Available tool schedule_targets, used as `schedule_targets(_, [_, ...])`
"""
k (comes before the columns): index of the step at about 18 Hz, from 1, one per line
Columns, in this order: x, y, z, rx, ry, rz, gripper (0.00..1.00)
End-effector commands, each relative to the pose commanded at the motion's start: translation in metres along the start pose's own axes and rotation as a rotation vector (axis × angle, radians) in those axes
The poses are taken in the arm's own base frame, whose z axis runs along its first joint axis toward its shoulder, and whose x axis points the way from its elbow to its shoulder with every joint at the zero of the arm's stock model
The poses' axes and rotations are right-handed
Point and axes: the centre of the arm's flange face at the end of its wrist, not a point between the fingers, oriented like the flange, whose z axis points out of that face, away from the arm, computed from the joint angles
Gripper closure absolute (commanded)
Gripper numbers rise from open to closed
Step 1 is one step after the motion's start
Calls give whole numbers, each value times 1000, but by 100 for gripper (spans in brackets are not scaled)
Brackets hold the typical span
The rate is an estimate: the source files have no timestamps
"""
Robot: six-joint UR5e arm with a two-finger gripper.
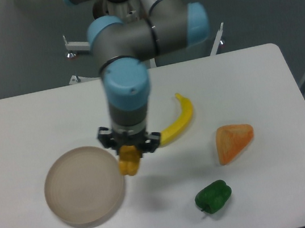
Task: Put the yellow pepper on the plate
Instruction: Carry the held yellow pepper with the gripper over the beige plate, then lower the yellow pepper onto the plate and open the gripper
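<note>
You have the table (21, 116) carrying everything, and the plate (84, 186) is your landmark: a wide tan disc with a thick rim. Just right of the plate's right edge hangs the gripper (130, 162), its fingers closed on the yellow pepper (128, 161), which shows below them and looks lifted clear of the table, though you cannot confirm the height from this view. The pepper sits at the rim line, not yet over the plate's flat centre.

Your main risk is release position. If you let go here, the pepper probably strikes the thick rim and rolls off toward the banana (179, 121), which lies up and to the right of the plate, close behind the gripper. A blocky, rounded pepper does not settle readily on an edge.

Second risk: descending early. Lowering before you travel left could drive the pepper into the rim and shove the plate.

The orange wedge (234, 141) and green pepper (213, 196), well right of the plate, look out of harm's way.
</note>
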Motion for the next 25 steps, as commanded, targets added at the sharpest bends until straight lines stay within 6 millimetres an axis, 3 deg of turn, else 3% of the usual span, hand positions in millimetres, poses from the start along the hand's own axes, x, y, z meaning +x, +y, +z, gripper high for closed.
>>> schedule_targets(3, [40,-11,28,-25,-7,16,55])
schedule_targets(6, [57,-20,69,-30,-22,4,55])
schedule_targets(10, [72,-19,93,2,-72,23,55])
schedule_targets(12, [70,-22,107,-14,-69,22,55])
schedule_targets(20, [69,-23,112,-27,-92,20,54])
schedule_targets(22, [69,-23,109,-22,-91,20,43])
schedule_targets(23, [69,-22,109,-22,-92,20,31])
schedule_targets(25, [69,-22,106,-18,-95,20,21])
